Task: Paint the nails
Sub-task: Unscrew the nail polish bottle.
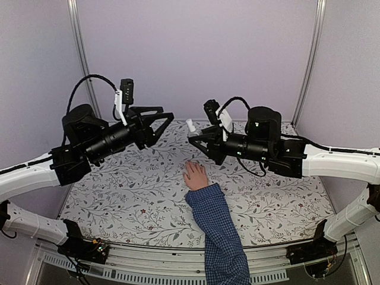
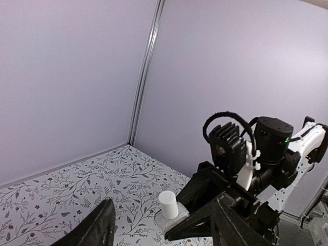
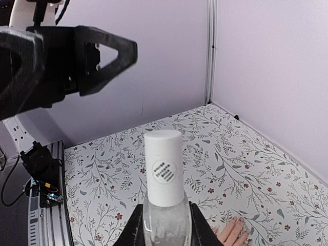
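A small pale hand (image 1: 195,176) lies flat mid-table at the end of a blue checked sleeve (image 1: 217,231); its nails (image 1: 190,164) are too small to show colour. The fingers also show in the right wrist view (image 3: 233,231). My right gripper (image 1: 197,138) is shut on a clear nail polish bottle with a white cap (image 1: 191,126), held upright above the table behind the hand; the bottle stands in the lower middle of the right wrist view (image 3: 163,205). My left gripper (image 1: 163,119) is open and empty, raised to the left of the bottle, which shows between its fingers (image 2: 169,205).
The table (image 1: 130,196) has a white cloth with a leaf pattern. Lilac walls close the back and both sides, with metal corner posts (image 1: 80,53). Both arms hang above the far half of the table.
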`<state>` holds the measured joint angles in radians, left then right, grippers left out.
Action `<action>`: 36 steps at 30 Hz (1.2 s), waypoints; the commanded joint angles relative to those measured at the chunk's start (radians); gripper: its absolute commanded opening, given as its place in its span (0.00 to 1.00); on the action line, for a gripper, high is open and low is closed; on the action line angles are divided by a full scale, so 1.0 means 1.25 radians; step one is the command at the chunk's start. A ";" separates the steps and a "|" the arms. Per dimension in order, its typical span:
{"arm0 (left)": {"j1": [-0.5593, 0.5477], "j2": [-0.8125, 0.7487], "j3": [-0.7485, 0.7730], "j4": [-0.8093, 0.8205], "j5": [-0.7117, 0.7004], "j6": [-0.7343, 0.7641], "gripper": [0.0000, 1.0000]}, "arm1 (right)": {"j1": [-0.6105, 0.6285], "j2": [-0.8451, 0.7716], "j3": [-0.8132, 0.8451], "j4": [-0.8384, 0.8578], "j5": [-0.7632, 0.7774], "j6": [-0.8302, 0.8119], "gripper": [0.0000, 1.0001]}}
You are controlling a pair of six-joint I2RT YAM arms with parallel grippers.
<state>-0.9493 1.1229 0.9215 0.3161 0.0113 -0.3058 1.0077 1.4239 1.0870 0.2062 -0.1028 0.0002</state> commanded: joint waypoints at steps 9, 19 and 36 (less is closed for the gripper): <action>0.087 -0.065 -0.030 -0.007 0.416 0.091 0.72 | -0.001 -0.041 -0.022 0.036 -0.166 -0.030 0.00; 0.072 -0.054 -0.062 0.042 0.593 0.217 0.69 | -0.001 -0.019 0.000 0.059 -0.541 -0.035 0.00; -0.018 0.016 -0.035 0.065 0.624 0.305 0.40 | 0.003 0.045 0.046 0.067 -0.695 -0.004 0.00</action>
<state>-0.9501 1.1278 0.8482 0.3794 0.7776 0.0460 1.0077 1.4651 1.1088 0.2626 -0.9344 -0.0174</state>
